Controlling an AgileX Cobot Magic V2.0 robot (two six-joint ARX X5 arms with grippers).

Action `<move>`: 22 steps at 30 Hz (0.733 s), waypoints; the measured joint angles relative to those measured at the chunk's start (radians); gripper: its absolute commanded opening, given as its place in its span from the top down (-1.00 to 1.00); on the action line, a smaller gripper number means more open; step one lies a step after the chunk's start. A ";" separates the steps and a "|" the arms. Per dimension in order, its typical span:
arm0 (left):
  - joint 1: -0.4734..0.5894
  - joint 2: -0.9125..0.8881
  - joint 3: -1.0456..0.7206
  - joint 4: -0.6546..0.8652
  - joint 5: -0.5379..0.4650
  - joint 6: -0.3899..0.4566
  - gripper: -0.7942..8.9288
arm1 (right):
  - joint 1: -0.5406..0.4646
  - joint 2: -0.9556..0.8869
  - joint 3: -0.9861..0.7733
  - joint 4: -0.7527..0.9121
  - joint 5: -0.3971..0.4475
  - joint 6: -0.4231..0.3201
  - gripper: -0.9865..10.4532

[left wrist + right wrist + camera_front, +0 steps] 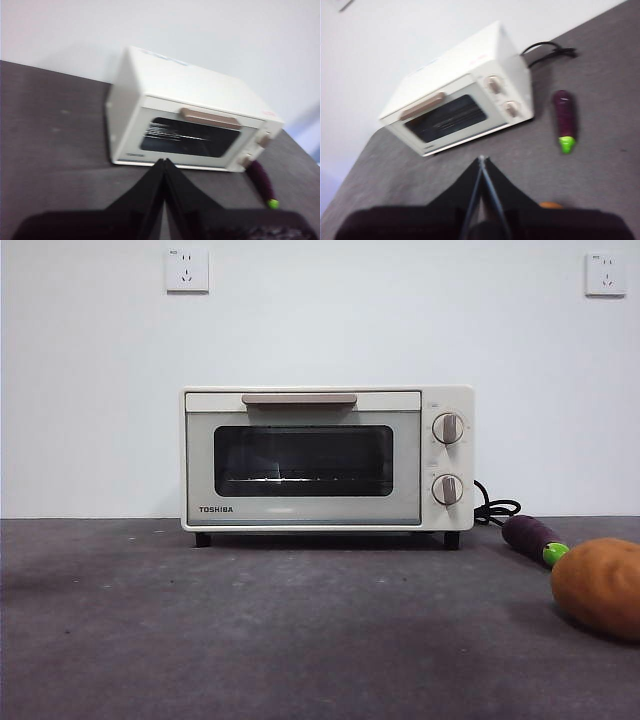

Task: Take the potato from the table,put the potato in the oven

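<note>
Potato (600,586) at front view's lower right edge; right wrist glimpses a sliver

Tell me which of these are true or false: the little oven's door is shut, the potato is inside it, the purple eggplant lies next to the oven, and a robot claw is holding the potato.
1. The oven door is shut. True.
2. The potato is inside the oven. False: it lies on the table, out in front of the oven and to its knob side.
3. The eggplant lies on the table beside the oven's knob side. True.
4. A claw is holding the potato. False: both the left gripper and the right gripper are shut on nothing, away from it.
</note>
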 measured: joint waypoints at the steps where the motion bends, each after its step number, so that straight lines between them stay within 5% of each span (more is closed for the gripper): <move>1: -0.003 0.035 0.027 -0.002 0.018 0.000 0.85 | 0.000 0.028 0.023 -0.004 -0.017 -0.007 0.83; 14: -0.074 0.536 0.498 -0.232 0.120 0.010 0.85 | 0.000 0.448 0.393 -0.219 -0.047 -0.214 0.83; 22: -0.141 0.775 0.743 -0.279 0.120 0.024 0.85 | 0.000 0.655 0.560 -0.328 -0.069 -0.241 0.83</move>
